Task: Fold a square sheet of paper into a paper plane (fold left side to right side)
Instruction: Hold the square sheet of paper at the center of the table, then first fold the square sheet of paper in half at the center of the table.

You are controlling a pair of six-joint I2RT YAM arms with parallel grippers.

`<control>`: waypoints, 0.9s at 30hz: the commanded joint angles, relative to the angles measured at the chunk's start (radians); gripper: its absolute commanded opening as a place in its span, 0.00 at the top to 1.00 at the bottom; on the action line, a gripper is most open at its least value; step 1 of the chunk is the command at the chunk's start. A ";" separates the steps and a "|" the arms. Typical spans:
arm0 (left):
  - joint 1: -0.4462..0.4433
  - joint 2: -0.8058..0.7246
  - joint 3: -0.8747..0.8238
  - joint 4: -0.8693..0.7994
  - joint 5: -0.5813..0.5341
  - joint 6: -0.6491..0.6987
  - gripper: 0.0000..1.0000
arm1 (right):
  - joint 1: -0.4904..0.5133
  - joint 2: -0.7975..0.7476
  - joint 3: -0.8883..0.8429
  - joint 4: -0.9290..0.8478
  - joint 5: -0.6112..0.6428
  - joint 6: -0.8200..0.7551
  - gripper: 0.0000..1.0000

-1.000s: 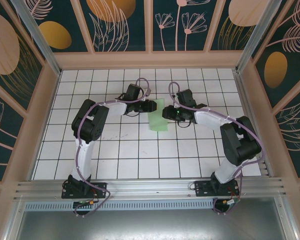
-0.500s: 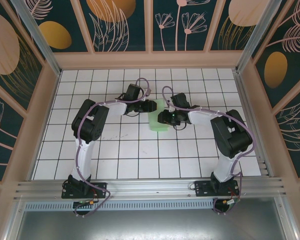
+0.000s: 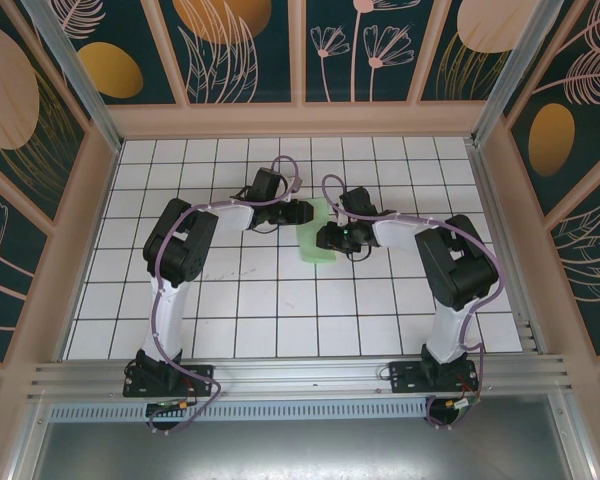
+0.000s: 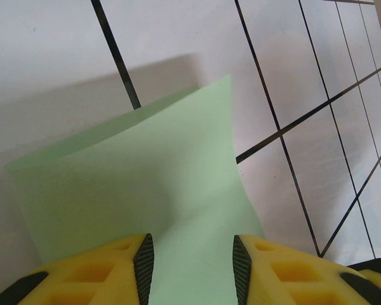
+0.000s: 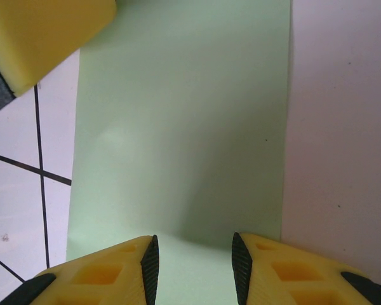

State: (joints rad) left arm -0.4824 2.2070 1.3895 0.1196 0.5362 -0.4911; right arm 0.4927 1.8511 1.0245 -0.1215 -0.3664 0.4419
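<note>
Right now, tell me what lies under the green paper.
The white tiled table runs under the paper; its dark grid lines vanish beneath it. Whatever lies directly underneath is covered.

White gridded table [image 3: 280, 300], floral walls [image 3: 240, 50]

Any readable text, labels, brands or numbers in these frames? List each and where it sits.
None readable.
The mint-green sheet of paper is blank in both wrist views.
The white tiled table carries only black grid lines.
The wall panels show leaf and flower patterns, no lettering.
Any marking on the left arm's base is too small to read.
</note>
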 commanded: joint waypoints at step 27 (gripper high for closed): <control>0.022 -0.197 -0.151 0.164 0.110 -0.103 0.57 | 0.012 0.106 0.020 -0.116 0.072 -0.043 0.82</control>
State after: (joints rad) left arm -0.4629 2.0293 1.3010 0.1886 0.5797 -0.5335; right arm 0.4927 1.8900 1.0550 -0.1478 -0.3370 0.4049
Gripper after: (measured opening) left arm 0.430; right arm 0.182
